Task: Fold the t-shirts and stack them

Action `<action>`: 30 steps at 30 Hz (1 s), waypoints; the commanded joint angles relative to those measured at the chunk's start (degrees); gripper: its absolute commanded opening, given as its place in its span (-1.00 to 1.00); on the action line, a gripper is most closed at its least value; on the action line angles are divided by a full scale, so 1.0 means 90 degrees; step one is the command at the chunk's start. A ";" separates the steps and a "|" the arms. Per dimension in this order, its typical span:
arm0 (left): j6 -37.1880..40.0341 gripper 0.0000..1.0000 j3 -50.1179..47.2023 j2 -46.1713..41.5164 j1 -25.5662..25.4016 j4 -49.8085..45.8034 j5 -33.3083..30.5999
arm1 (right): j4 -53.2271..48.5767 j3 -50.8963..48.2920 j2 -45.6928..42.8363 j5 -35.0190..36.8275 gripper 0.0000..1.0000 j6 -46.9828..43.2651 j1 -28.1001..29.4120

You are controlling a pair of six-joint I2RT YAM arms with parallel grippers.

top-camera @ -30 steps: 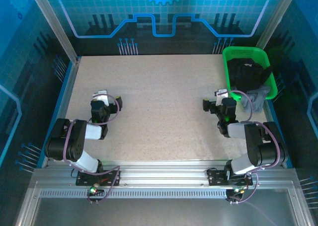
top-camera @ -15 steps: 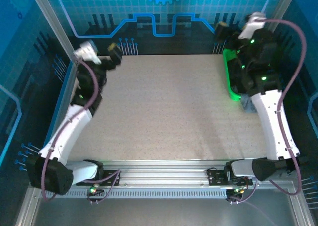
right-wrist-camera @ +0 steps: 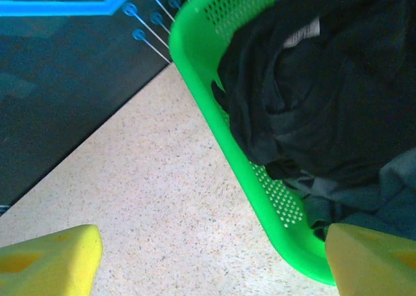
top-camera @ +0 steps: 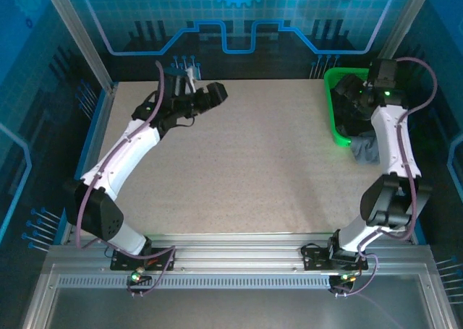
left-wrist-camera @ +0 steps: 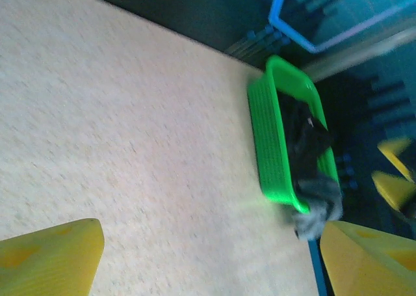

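Black shirt (right-wrist-camera: 312, 94) and grey shirt (right-wrist-camera: 383, 188) lie bunched in a basket (right-wrist-camera: 201, 55): soft, light, limp; pinch a raised fold, perhaps by the label (right-wrist-camera: 302, 34). Right hand (right-wrist-camera: 208, 263) and left hand (left-wrist-camera: 208, 263) gape, empty.

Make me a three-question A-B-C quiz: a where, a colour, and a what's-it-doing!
1. Where is the crumpled black cloth t-shirt? A on a chair; B inside the green plastic mesh basket; C in a tool.
2. What colour is the other cloth t-shirt, spilling over the basket's near end? A grey; B red; C white.
3. The right tool is: A shut on a shirt; B shut on the basket; C open, empty.
Answers: B, heaped within the basket walls; A, grey cloth hangs past the rim; C, its fingers stand wide apart, nothing between.
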 commanded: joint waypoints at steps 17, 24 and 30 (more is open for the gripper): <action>-0.0562 0.68 -0.1037 -0.1529 -0.0054 0.0895 0.1482 | 0.0264 0.1496 0.3380 0.0255 0.43 0.3532 -0.0298; -0.0513 0.58 -0.1158 -0.1612 -0.0028 0.0792 0.1393 | 0.1064 0.1091 0.3210 0.0223 -0.84 0.3745 -0.0172; -0.0546 0.47 -0.0931 -0.1314 -0.0018 0.0863 0.1563 | 0.2542 -0.0147 0.1875 0.0640 -1.00 0.3633 0.0103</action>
